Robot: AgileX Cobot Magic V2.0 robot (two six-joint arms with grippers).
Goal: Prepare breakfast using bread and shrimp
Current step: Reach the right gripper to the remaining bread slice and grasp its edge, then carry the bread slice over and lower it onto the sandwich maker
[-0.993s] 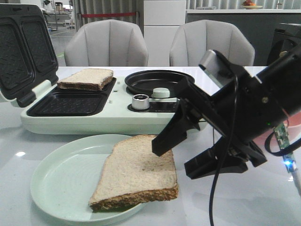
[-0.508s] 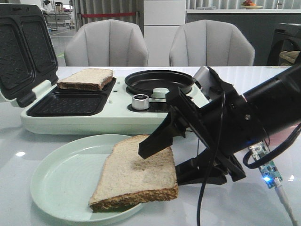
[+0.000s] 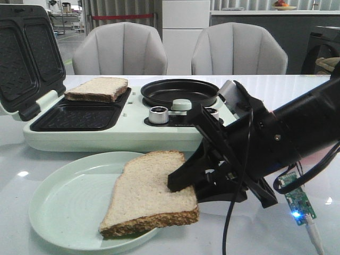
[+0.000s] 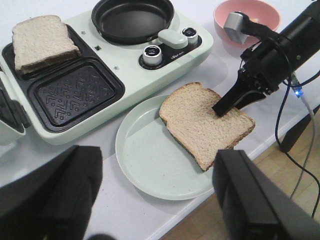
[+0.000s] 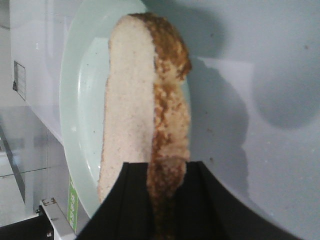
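White table (image 3: 64,159) carries the mint-green breakfast maker (image 3: 106,135), lid (image 3: 24,58) propped open at its 9 o'clock end. One bread slice (image 3: 97,88) lies in the rear grill well; the front grill well (image 3: 74,117) sits just toward me from it. Round black pan (image 3: 179,91) occupies the maker's 3 o'clock half, knobs (image 3: 158,114) below it.

Pale green plate (image 3: 69,207) rests near the table's front edge, at 6 o'clock from the maker. The second bread slice (image 3: 151,191) lies on it, overhanging the rim toward 3 o'clock.

Right arm reaches in from 3 o'clock; right gripper (image 3: 191,183) is clenched onto that slice's overhanging edge, upper finger (image 4: 227,102) on the top face, lower one beneath. Right wrist view confirms: crust sandwiched between both black fingers (image 5: 125,200).

Left gripper (image 4: 155,200) hovers above the table's front edge, fingers spread wide, nothing between them.

Pink bowl (image 4: 247,15) stands at 3 o'clock of the maker, partly behind the right arm. Contents mostly hidden; cannot tell whether the shrimp is in it.
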